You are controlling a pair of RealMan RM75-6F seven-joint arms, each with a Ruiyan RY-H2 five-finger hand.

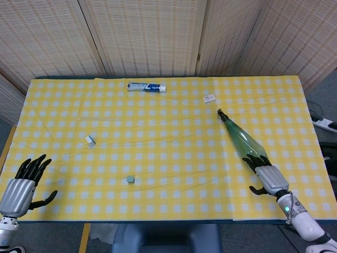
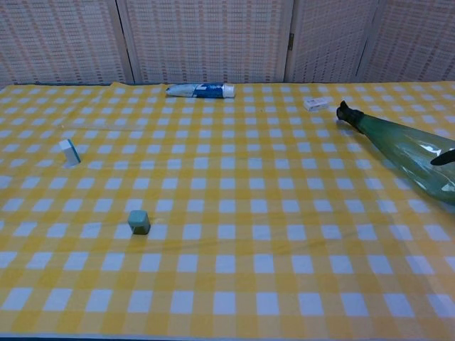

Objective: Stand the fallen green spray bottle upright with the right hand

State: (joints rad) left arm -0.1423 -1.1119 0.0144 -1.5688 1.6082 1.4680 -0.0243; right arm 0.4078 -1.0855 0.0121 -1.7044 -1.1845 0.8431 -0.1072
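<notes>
While chest view crops it, right hand grips fallen green spray bottle, left hand spread, empty

tablecloth: yellow and white check, with a dark blue edge at the near side
spray bottle: translucent green body, black spray head
toothpaste tube: white with blue print
small box: white, far side of the cloth
eraser block: white with a blue-green side
cube: dull grey-green
left hand: silver-grey back, black fingers
right hand: silver-grey back, black fingers
screens: beige woven weave in pale frames
</notes>
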